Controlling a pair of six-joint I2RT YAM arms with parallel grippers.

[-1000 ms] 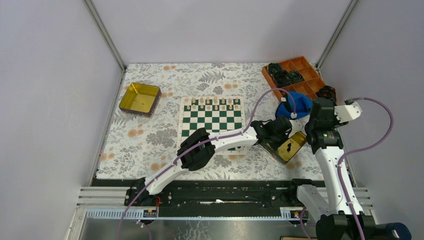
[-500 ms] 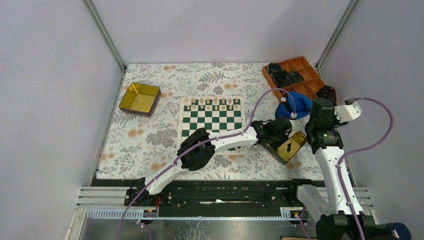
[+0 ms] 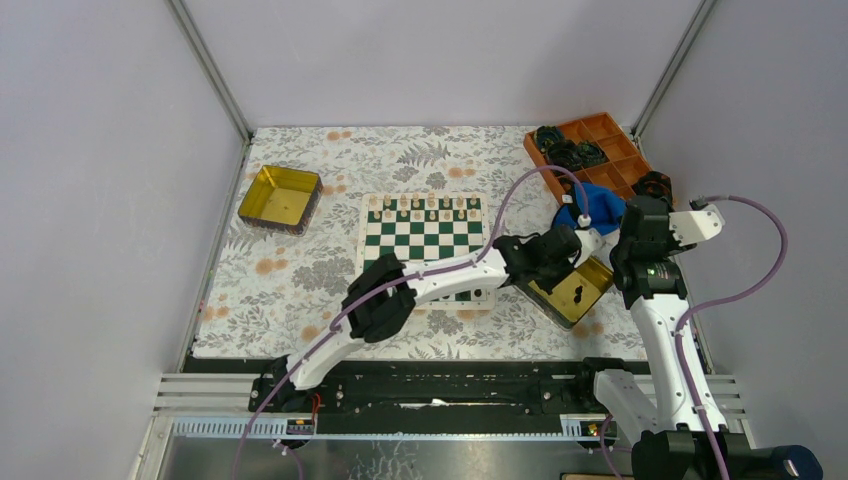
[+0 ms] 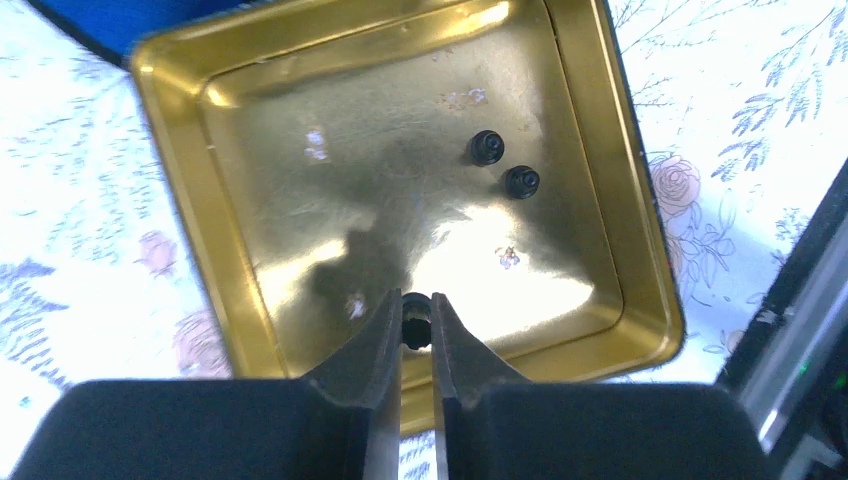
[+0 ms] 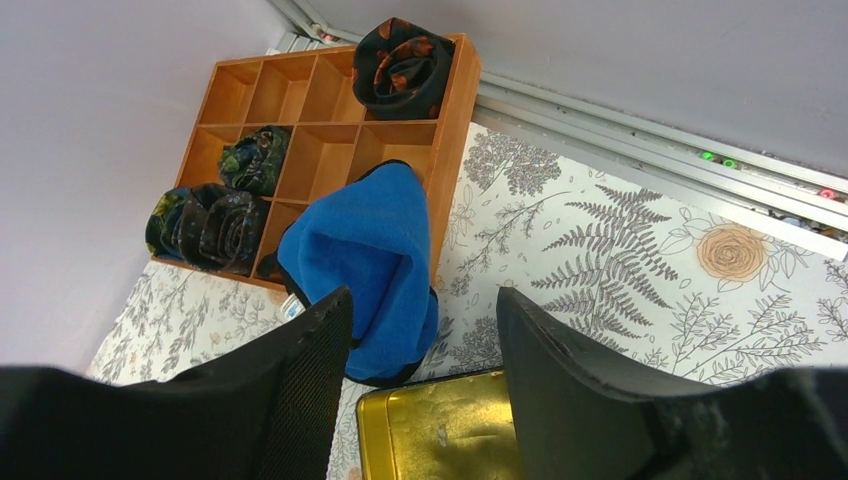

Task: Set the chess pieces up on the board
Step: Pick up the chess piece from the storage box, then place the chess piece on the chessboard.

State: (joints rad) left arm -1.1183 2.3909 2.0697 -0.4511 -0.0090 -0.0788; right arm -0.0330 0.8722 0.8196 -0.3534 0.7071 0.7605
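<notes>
Left gripper (image 4: 416, 300): I see it clamped on a black chess piece (image 4: 416, 320) near the gold tin's (image 4: 330, 200) 6 o'clock wall.
Tin contents: two loose black pieces (image 4: 487, 147) toward 1 o'clock.
Right gripper (image 5: 422, 300): spread wide, empty.
Board (image 3: 425, 245): at the tin's 10 o'clock, with cream pieces (image 3: 425, 205) along its far row.

Two chess pieces (image 4: 487, 147) lie in the tin (image 4: 300, 220), right of the board (image 3: 423, 240).

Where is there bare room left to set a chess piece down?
The middle rows of the board are bare, between the cream pieces along its far edge and the left arm crossing its near edge. The flowered cloth between the board and the left tin is free too. The right side is crowded: wooden tray, blue cloth, right tin, right arm.
</notes>
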